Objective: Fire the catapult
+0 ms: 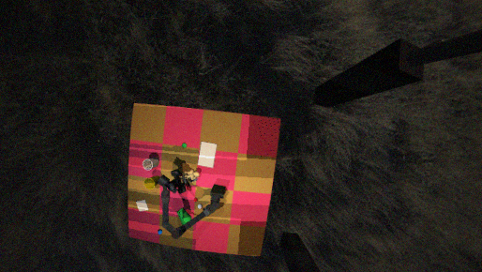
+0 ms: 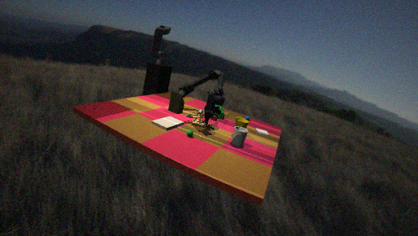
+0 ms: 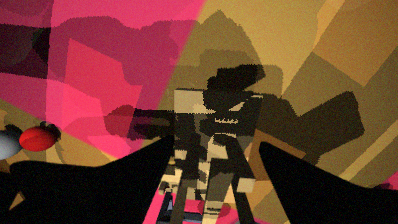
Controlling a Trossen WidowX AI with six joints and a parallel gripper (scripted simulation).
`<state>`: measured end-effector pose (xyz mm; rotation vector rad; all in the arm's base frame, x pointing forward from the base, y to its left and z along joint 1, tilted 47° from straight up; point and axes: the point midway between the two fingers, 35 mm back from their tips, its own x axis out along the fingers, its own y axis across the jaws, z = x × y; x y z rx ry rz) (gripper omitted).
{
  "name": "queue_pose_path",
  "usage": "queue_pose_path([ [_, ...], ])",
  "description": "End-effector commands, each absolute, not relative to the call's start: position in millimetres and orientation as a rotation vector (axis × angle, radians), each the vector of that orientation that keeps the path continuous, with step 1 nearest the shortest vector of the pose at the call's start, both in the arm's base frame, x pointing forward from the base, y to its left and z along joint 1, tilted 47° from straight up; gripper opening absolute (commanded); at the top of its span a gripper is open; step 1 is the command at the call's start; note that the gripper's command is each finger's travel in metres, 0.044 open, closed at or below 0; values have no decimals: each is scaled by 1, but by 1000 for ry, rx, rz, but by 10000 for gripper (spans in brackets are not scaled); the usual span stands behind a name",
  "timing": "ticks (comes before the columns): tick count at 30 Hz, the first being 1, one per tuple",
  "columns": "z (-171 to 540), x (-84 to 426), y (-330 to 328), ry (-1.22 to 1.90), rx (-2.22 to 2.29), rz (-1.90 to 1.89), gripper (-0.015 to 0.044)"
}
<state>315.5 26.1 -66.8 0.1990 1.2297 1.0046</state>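
The tan catapult (image 1: 192,175) (image 2: 197,119) (image 3: 188,102) stands near the table's middle, partly in the arm's shadow. My gripper (image 3: 216,142) is open, its black fingertips on either side of the catapult's frame in the wrist view; height and contact cannot be told. I make out nothing held between the fingers. The white mug (image 1: 147,164) (image 2: 238,139) stands upright near one table edge. A white ball (image 1: 200,206) (image 3: 7,145) and a red ball (image 1: 195,200) (image 3: 37,139) lie on the table beside the catapult. Whether a ball sits in the catapult is hidden.
A yellow cup (image 1: 150,183) (image 2: 242,121) stands near the mug. A green ball (image 1: 184,145) (image 2: 189,133), a blue ball (image 1: 159,232) (image 2: 247,118), a white slab (image 1: 207,155) (image 2: 167,123), a smaller white piece (image 1: 142,205) (image 2: 262,132) and a green object (image 1: 184,217) (image 2: 219,111) are around.
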Motion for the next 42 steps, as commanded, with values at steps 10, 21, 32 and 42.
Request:
queue_pose_path([
  [10,-66,316,26,1229,198,1005,105],
  [21,-32,316,-11,1233,204,1001,0],
  [32,-34,317,-10,1401,472,786,0],
  [42,-44,320,-17,1536,722,561,0],
])
